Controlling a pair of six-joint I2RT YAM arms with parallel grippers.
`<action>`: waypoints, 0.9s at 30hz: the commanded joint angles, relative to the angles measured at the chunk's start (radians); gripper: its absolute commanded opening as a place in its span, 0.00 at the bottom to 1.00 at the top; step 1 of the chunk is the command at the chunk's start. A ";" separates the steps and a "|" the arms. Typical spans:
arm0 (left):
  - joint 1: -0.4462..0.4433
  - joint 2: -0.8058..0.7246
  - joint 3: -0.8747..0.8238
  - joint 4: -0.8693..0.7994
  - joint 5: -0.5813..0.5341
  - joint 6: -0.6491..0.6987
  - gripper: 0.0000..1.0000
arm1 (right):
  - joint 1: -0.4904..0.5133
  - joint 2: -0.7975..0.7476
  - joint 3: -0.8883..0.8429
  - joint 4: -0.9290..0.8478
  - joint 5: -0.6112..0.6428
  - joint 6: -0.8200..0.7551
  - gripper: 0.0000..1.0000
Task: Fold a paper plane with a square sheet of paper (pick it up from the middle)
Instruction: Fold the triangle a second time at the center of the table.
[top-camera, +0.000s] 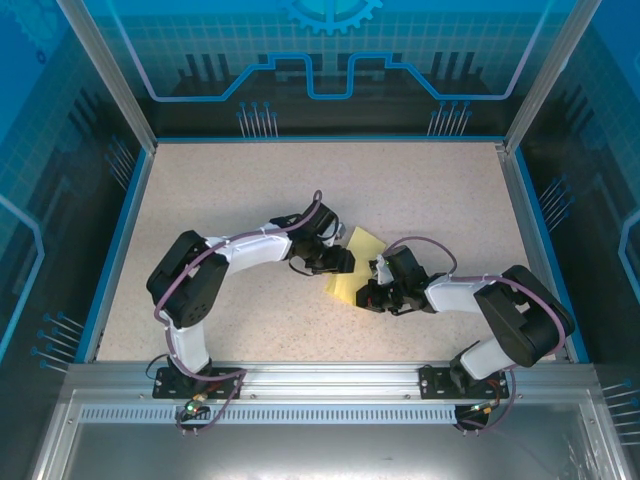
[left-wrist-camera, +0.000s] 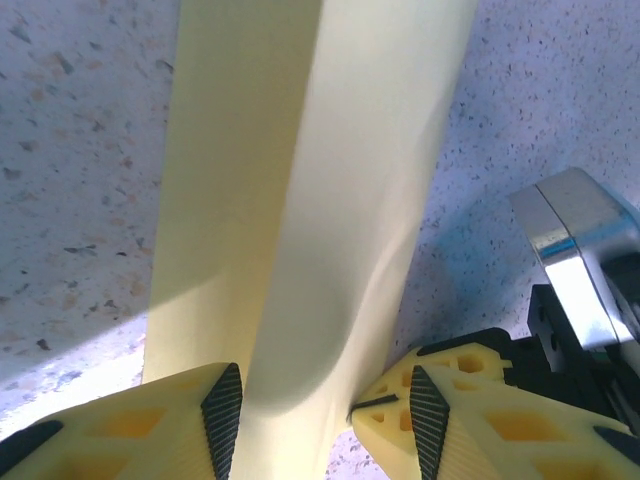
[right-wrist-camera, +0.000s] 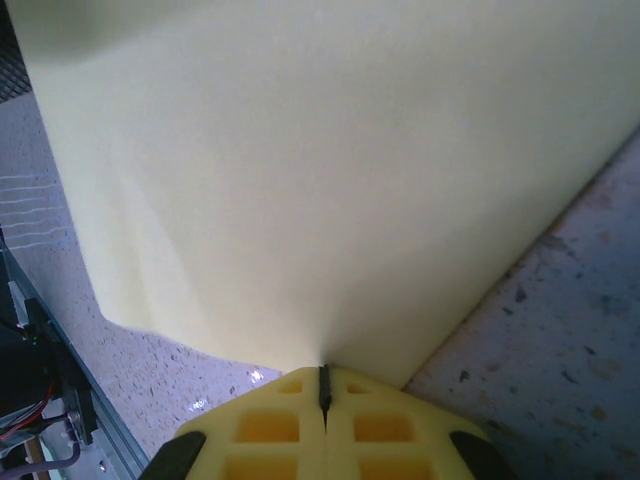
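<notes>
— From above, where is the square sheet of paper (top-camera: 364, 243)?
— Mid-surface (top-camera: 230, 190), between the left hand (top-camera: 346, 263) and the right hand (top-camera: 377, 282).
— And the left wrist view?
— Fingers (left-wrist-camera: 222, 420) stand half apart with the folded sheet bowed between them. I cannot tell whether they grip it.
— The right wrist view?
— That hand (right-wrist-camera: 323, 385) is closed tight, pinching the sheet's near edge.

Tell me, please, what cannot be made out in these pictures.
Top view: middle of the square sheet of paper, covered by left gripper and right gripper.
Left wrist view: its far end, past the top edge.
Right wrist view: its upper part, beyond the frame.
</notes>
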 joint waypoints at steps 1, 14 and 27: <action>0.009 -0.034 -0.009 0.019 0.070 0.004 0.51 | -0.022 0.015 -0.035 -0.076 0.037 -0.024 0.02; 0.041 -0.070 -0.022 -0.032 0.149 0.056 0.48 | -0.030 0.010 -0.033 -0.084 0.037 -0.027 0.02; 0.042 -0.103 -0.111 0.013 0.170 0.015 0.38 | -0.032 0.009 -0.031 -0.088 0.038 -0.028 0.02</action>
